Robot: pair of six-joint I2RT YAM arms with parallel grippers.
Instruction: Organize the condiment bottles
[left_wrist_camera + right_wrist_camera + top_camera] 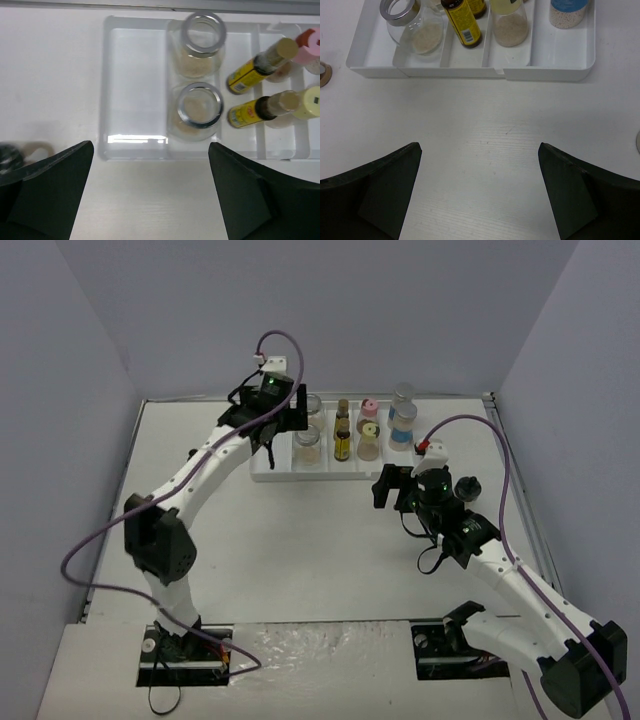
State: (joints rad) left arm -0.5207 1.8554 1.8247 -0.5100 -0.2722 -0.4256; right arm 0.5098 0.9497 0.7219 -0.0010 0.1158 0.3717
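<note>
The condiment bottles stand in a white divided tray (268, 468) at the back. Two clear jars of tan powder (199, 110) (202, 42) fill its second compartment, with two amber bottles (257, 107) (255, 70) beside them. Then come a yellow-capped bottle (369, 442), a pink-capped bottle (369, 410) and blue-labelled clear bottles (403, 425). A black-capped bottle (467, 487) stands on the table right of the tray. My left gripper (275, 430) (151, 150) is open and empty over the tray's left end. My right gripper (395, 490) (480, 150) is open and empty in front of the tray (470, 72).
The tray's leftmost compartment (135, 85) holds nothing. A black-capped bottle stands on the table left of the tray and shows at the left edge of the right wrist view (322, 74). Grey walls enclose the table.
</note>
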